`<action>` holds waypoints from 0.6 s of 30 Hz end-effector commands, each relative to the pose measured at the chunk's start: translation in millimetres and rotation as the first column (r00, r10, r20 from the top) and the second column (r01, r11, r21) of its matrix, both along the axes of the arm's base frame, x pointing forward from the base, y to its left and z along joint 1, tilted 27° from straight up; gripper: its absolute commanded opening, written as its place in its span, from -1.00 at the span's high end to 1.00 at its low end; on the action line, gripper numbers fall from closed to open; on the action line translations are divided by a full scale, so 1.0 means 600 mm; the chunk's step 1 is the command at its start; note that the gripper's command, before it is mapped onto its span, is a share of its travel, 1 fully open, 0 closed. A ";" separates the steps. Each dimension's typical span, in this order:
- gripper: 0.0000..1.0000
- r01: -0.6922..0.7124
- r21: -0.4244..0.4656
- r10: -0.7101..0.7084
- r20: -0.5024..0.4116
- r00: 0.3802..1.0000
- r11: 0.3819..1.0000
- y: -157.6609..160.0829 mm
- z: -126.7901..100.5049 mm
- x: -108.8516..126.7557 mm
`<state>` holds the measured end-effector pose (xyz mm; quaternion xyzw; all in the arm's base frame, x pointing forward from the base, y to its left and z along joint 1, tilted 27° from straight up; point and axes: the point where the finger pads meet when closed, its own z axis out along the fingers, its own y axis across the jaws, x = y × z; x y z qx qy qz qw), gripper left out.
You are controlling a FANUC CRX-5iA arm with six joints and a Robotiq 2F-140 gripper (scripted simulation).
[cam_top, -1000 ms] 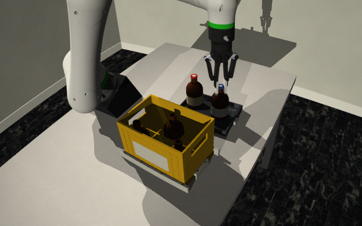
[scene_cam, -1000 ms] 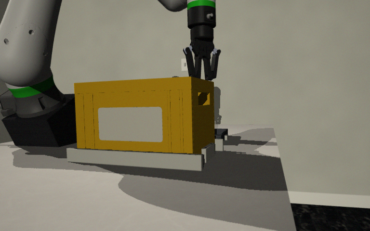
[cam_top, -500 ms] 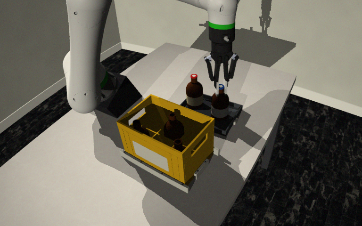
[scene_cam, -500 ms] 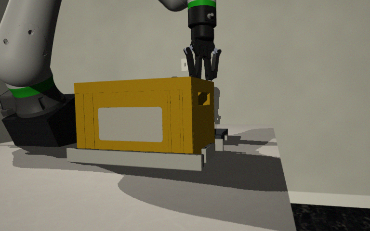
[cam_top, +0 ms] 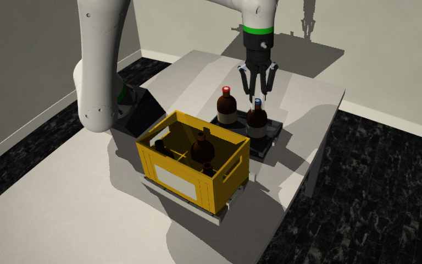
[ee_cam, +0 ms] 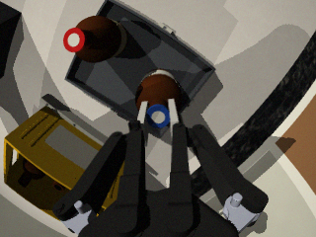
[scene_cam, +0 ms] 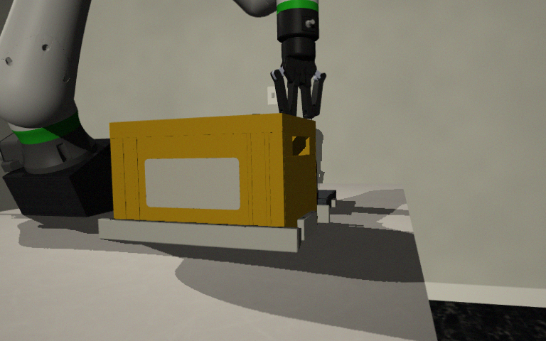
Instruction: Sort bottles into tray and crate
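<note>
My gripper point(cam_top: 259, 102) point(scene_cam: 299, 114) point(ee_cam: 158, 109): points straight down, fingers mostly closed, pads on either side of a bottle neck just under the cap; I take it as a firm hold, there to keep the bottle upright.
Blue-capped brown glass bottle point(cam_top: 256, 118) point(ee_cam: 158, 90): in my grip, upright over the near part of the tray; whether its base bears fully, I cannot tell.
Black shallow tray point(cam_top: 261, 154) point(scene_cam: 326, 196) point(ee_cam: 101, 81): beneath it, looking level, its raised rim likely meant to bound the capped bottles.
Red-capped brown glass bottle point(cam_top: 226, 105) point(ee_cam: 99, 39): upright towards the tray's other end, unheld, leaving my fingers room.
Yellow rectangular crate point(cam_top: 206, 190) point(scene_cam: 201, 144) point(ee_cam: 37, 133): beside the tray, level, bordered by pale strips point(cam_top: 180, 197) point(scene_cam: 197, 236) that probably keep it in place.
Three open brown bottles point(cam_top: 202, 150) point(ee_cam: 34, 165): inside the crate, where uncapped ones belong.
Next: I judge only seating, release and a straight lift remain; spreading unevenly could tip the neck.

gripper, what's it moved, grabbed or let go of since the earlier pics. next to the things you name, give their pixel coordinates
Nothing visibly changed. The gripper point(cam_top: 258, 105) point(scene_cam: 299, 112) point(ee_cam: 158, 109) is still shut on the blue-capped bottle point(cam_top: 256, 119) point(ee_cam: 158, 91), with nothing newly grabbed or released. The red-capped bottle point(cam_top: 226, 105) point(ee_cam: 99, 39), the crate point(cam_top: 203, 192) point(scene_cam: 197, 144) point(ee_cam: 32, 133) and the tray point(cam_top: 256, 153) point(ee_cam: 90, 90) stayed put.
</note>
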<state>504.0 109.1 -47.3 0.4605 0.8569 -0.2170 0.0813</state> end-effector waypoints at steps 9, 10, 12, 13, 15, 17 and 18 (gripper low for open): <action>1.00 0.000 0.000 0.000 0.000 1.000 1.000 0.002 -0.001 -0.001; 1.00 0.000 0.000 0.000 0.000 1.000 1.000 0.002 0.000 -0.001; 1.00 0.000 0.000 0.000 0.000 1.000 1.000 0.001 0.000 0.000; 1.00 0.000 0.000 0.000 0.000 1.000 1.000 0.001 0.000 0.000; 1.00 0.000 0.000 0.000 0.000 1.000 1.000 0.000 0.000 0.001; 1.00 0.000 0.000 0.000 0.000 1.000 1.000 -0.001 0.001 0.001; 1.00 0.000 0.000 0.000 0.000 1.000 1.000 -0.001 0.001 0.001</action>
